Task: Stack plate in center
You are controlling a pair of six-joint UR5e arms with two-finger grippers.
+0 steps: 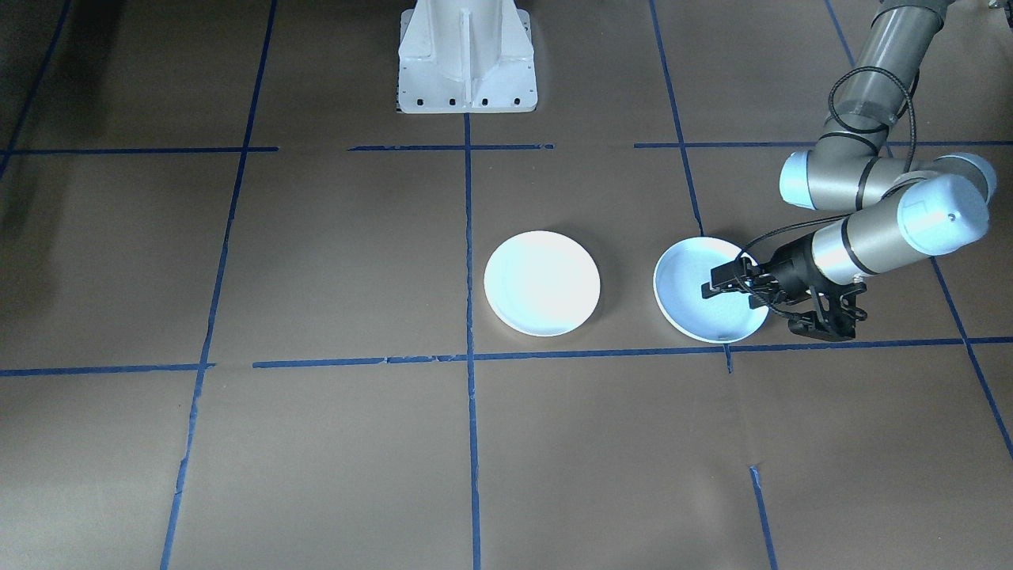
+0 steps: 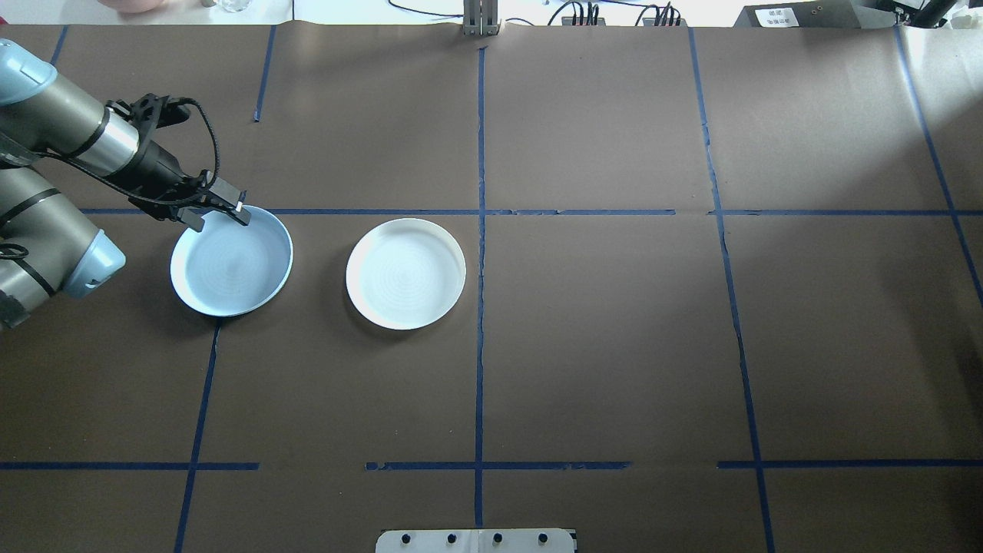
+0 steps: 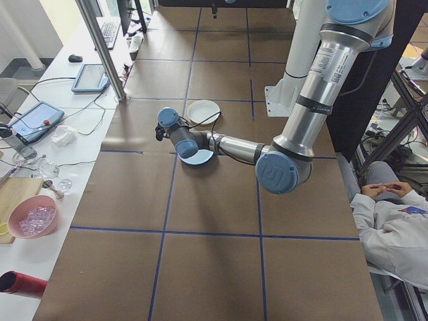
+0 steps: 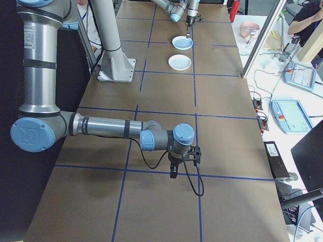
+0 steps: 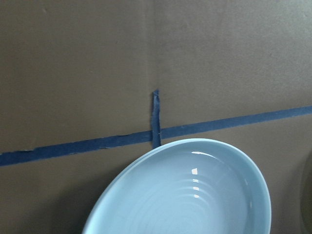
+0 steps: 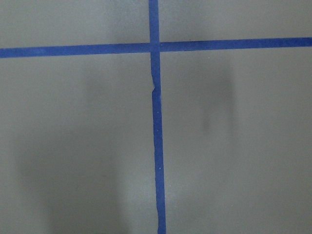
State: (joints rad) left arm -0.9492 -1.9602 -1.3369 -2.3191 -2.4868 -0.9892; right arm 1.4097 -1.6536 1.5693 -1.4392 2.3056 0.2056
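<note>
I had two plates on the brown table [image 2: 614, 346], side by side and apart, with a clear strip of table between them. The bluish plate [image 2: 230, 265] sat at about nine o'clock from the whiter plate [image 2: 405, 273] in the overhead view; in the front-facing view the order flipped, the bluish plate [image 1: 700, 297] to the right of the whiter plate [image 1: 542, 283]. The whiter plate lay just left of the long blue tape line [image 2: 480, 307] down the middle of the table, and faint rings showed on its floor.

My left gripper [image 2: 219, 209] was at the bluish plate's rim, at roughly eleven o'clock on that plate from overhead. One finger [image 2: 230, 208] reached in over the plate's inside and the other sat at or just outside the rim, so the jaws straddled the edge with a narrow gap. I could not tell whether they had actually pinched the rim. The left wrist camera showed the bluish plate [image 5: 195, 195] close below, its ringed floor glossy, and a tape cross just beyond its rim.

My right gripper [image 4: 174, 169] appeared only in the right side view, low over the table near a tape crossing, well apart from both plates; I could not tell how its jaws stood.
</note>
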